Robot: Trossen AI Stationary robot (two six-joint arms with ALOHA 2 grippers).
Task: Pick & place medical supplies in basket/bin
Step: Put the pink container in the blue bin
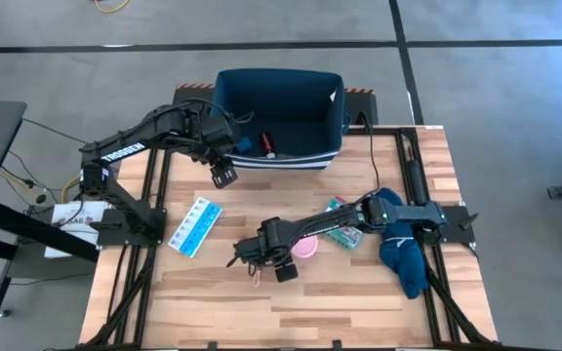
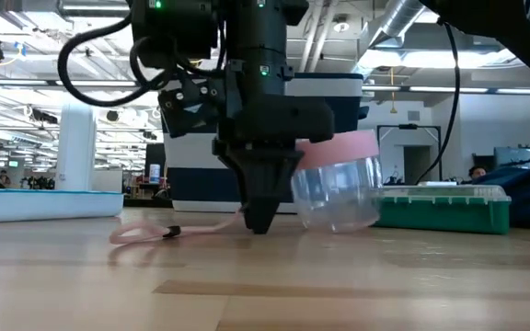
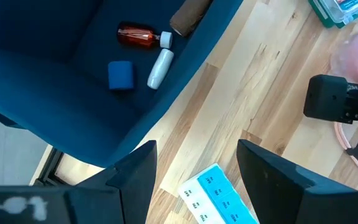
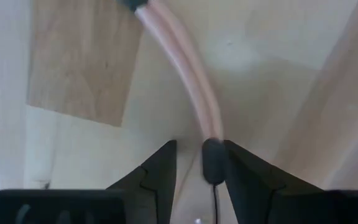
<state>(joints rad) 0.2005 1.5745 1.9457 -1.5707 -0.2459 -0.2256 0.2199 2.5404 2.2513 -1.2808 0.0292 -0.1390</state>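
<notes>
My right gripper (image 1: 254,257) (image 4: 201,155) points down at the table's near middle with its fingers partly closed, one on each side of the black end (image 4: 213,163) of a pink cord (image 2: 145,233). The clear round jar with a pink lid and the green first-aid box (image 1: 344,233) lie just to its right. The light-blue pill organiser (image 1: 195,226) lies flat to its left. My left gripper (image 1: 224,175) (image 3: 194,149) hangs open above the table, in front of the navy bin (image 1: 279,117). In the bin lie the blue cube (image 3: 121,74), a red-brown bottle (image 3: 138,35), a white bottle (image 3: 159,67) and the brown bar (image 3: 188,15). My right gripper comes at the pink cord from above, pointing down, at its black end piece (image 4: 213,163). That piece lies against the inner side of one finger (image 4: 241,171), with a gap to the other. The cord rests flat on the table and runs away from the fingers.
A long dark-blue cloth (image 1: 403,252) lies over the right arm's base side of the table. The bin stands at the far edge, its near wall (image 3: 166,106) close to my left gripper. Bare wood shows along the near edge (image 1: 281,312).
</notes>
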